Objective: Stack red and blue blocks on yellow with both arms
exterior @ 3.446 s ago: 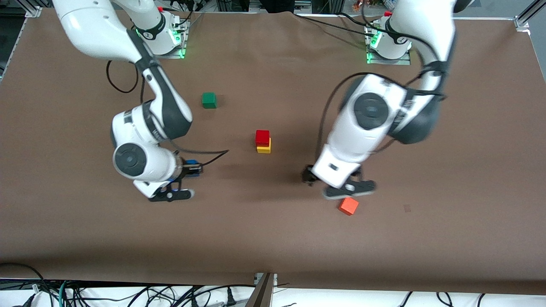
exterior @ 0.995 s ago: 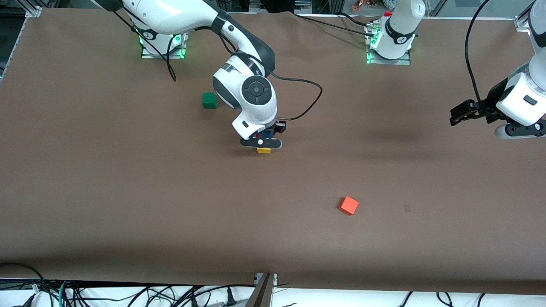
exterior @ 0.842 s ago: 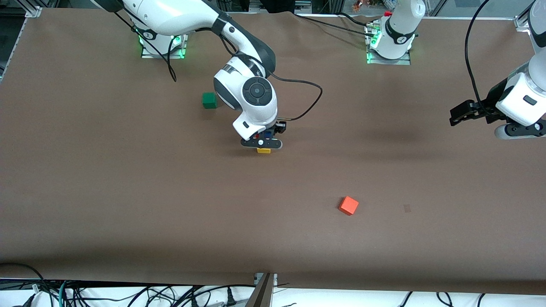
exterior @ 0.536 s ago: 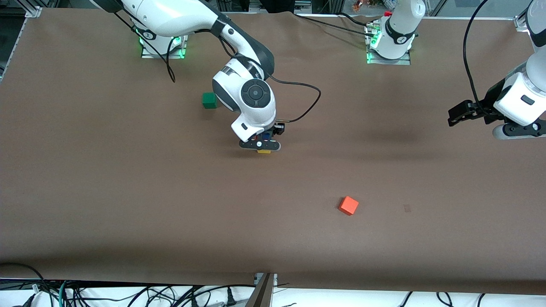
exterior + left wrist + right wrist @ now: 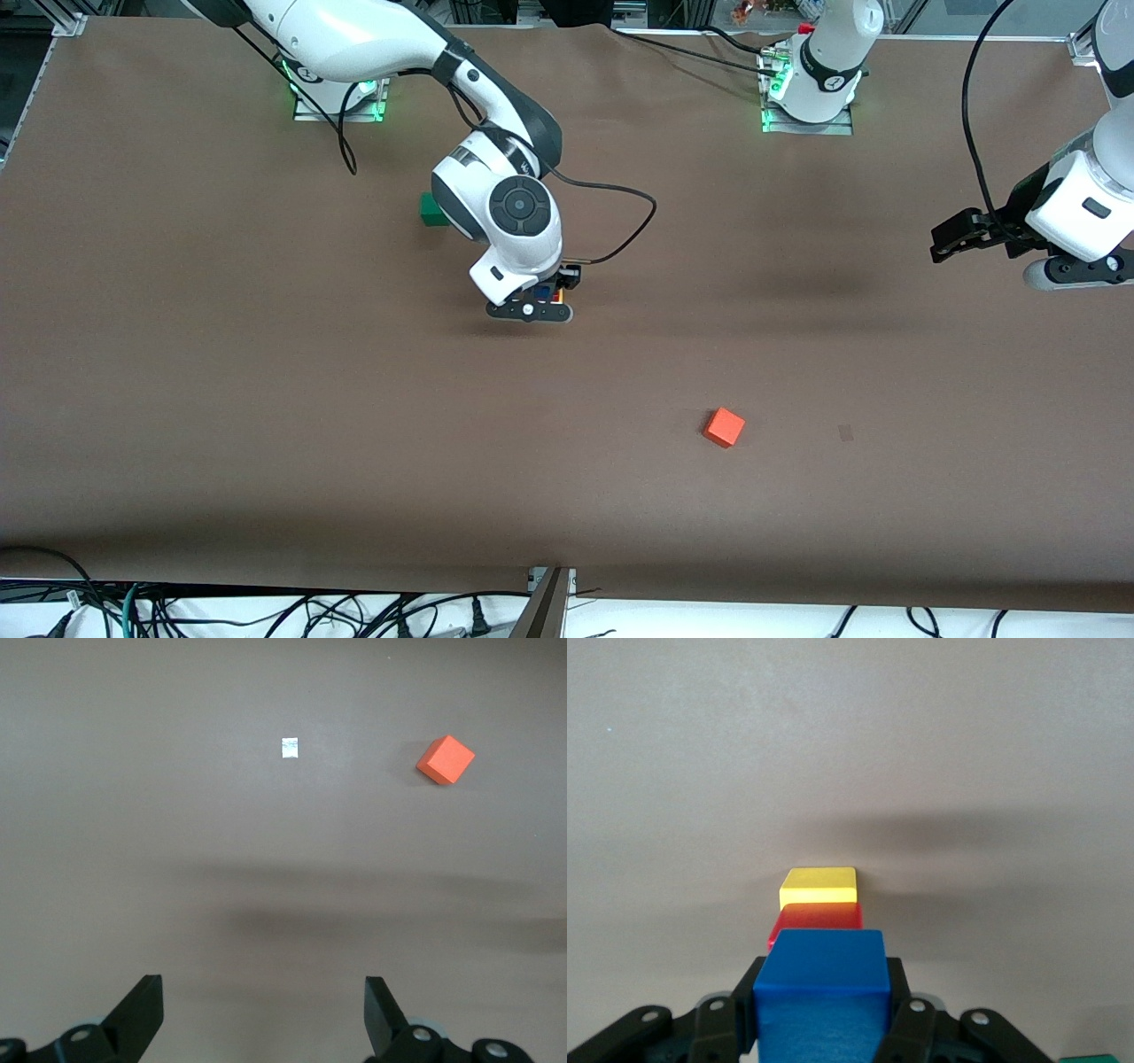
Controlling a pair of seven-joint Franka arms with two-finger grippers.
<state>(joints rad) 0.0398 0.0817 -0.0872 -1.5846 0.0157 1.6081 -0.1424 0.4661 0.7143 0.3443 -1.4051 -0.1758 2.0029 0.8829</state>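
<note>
My right gripper [image 5: 530, 304] is shut on the blue block [image 5: 820, 1001], which shows as a blue speck in the front view [image 5: 541, 290]. It holds the block just over the stack in the middle of the table: the red block [image 5: 819, 916] on the yellow cube [image 5: 819, 883]. I cannot tell whether blue touches red. In the front view the gripper hides nearly all of the stack. My left gripper [image 5: 952, 240] hangs open and empty in the air at the left arm's end of the table; its fingers [image 5: 142, 1017] stand wide apart.
A green cube [image 5: 428, 209] lies half hidden by the right arm, nearer to the robots' bases. An orange-red cube [image 5: 725, 427] lies nearer to the front camera and shows in the left wrist view [image 5: 446, 759], beside a small white scrap [image 5: 290, 747].
My right gripper with the blue block has moved toward the left arm's end and now hides the yellow cube in the front view. The left arm has risen and moved far.
</note>
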